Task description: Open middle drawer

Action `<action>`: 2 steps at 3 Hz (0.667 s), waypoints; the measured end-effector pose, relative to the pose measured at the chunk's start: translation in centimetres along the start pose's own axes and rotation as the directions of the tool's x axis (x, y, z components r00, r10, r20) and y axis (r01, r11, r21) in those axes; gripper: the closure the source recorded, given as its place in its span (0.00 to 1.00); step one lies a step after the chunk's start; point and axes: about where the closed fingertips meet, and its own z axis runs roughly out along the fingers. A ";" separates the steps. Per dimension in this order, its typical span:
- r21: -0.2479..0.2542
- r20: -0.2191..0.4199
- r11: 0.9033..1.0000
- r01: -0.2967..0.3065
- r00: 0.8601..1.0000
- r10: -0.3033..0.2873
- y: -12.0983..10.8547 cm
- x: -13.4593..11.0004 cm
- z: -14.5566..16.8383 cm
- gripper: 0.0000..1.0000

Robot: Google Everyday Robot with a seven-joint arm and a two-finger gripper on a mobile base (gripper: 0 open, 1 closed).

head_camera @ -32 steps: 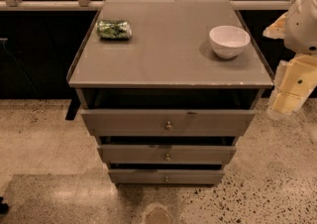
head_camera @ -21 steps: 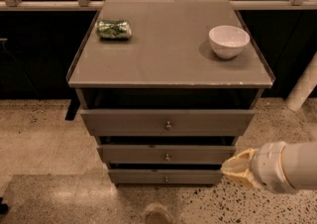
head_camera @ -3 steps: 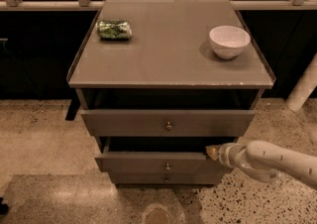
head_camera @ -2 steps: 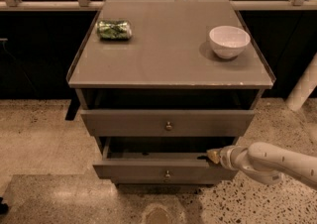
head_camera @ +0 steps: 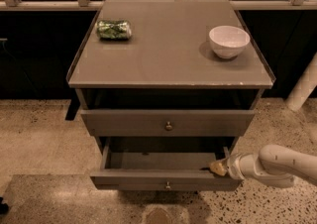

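The middle drawer (head_camera: 148, 177) is the second grey-taupe drawer of the cabinet. It is pulled out toward me and its plain grey inside (head_camera: 158, 160) shows. A small round knob (head_camera: 168, 186) sits at the centre of its front. My gripper (head_camera: 217, 168) reaches in from the right on a white arm (head_camera: 277, 166). Its tan tip rests at the top edge of the drawer front near the right corner. The top drawer (head_camera: 168, 122) above is shut, with its own knob (head_camera: 169, 126). The lowest drawer is hidden under the open one.
A white bowl (head_camera: 229, 41) stands on the cabinet top (head_camera: 163, 54) at the right. A green can lies at the back left. A white post (head_camera: 303, 88) stands at the right. The floor (head_camera: 39, 143) is speckled stone.
The middle drawer has slid further out toward me since one second ago, and more of its inside shows. My gripper has moved with the drawer's front edge, down and toward me.
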 end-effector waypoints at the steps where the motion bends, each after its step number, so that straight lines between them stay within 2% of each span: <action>1: -0.084 -0.035 0.996 0.016 0.999 -0.019 1.5 1.8 -1.2 1.00; 2: -0.136 -0.026 0.991 0.006 1.000 -0.010 3.0 3.7 -3.6 1.00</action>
